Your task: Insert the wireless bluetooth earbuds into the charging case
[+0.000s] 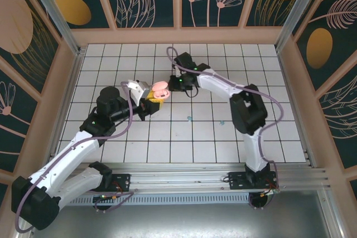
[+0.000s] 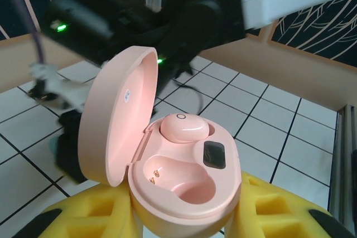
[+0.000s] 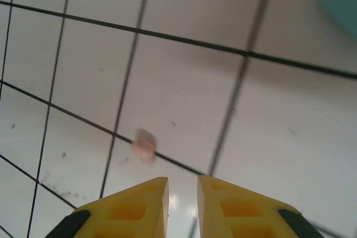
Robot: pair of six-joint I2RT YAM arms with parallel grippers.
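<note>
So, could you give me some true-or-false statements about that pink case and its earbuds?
1. The pink case has its lid open. True.
2. Both slots in it are filled. False: one pink earbud is seated, and the empty slot lies beside it.
3. The left end effector holds the pink case. True.
4. The right end effector grips an earbud. False: a loose earbud lies on the tile ahead of it, untouched.
</note>
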